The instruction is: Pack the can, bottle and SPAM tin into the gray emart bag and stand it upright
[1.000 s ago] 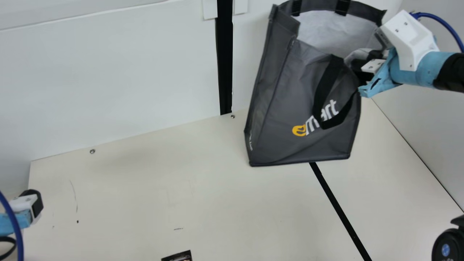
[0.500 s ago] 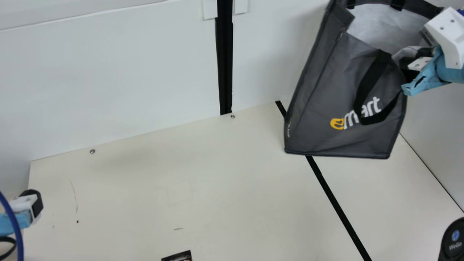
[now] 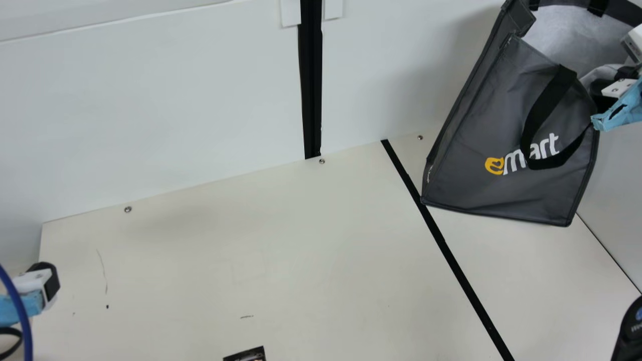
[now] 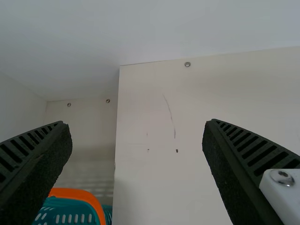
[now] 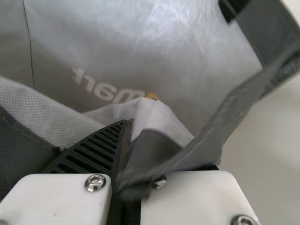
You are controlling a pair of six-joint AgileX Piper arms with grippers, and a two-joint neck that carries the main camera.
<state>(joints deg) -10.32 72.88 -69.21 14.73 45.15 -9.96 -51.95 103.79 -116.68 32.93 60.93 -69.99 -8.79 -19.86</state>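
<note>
The gray emart bag [image 3: 506,125] is at the main view's right, mouth up and leaning, its base over the table; I cannot tell whether it touches. My right gripper [image 3: 604,95] is at the bag's upper front edge, beside a black handle. In the right wrist view my right gripper [image 5: 127,140] is shut on the bag's fabric [image 5: 159,119], with the pale lining behind. My left gripper [image 3: 51,285] is at the main view's left edge, away from the bag. In the left wrist view my left gripper [image 4: 138,140] stands open with nothing between its fingers.
A teal basket with an orange rim [image 4: 77,193] is beyond the table's edge in the left wrist view. A small dark printed item [image 3: 247,355] shows at the main view's bottom. White walls [image 3: 150,110] border the cream table [image 3: 225,250]; a black strip [image 3: 451,258] crosses it.
My right gripper has moved right with the bag held, and the bag's base has shifted right across the black strip and tilted more. The left arm has stayed still.
</note>
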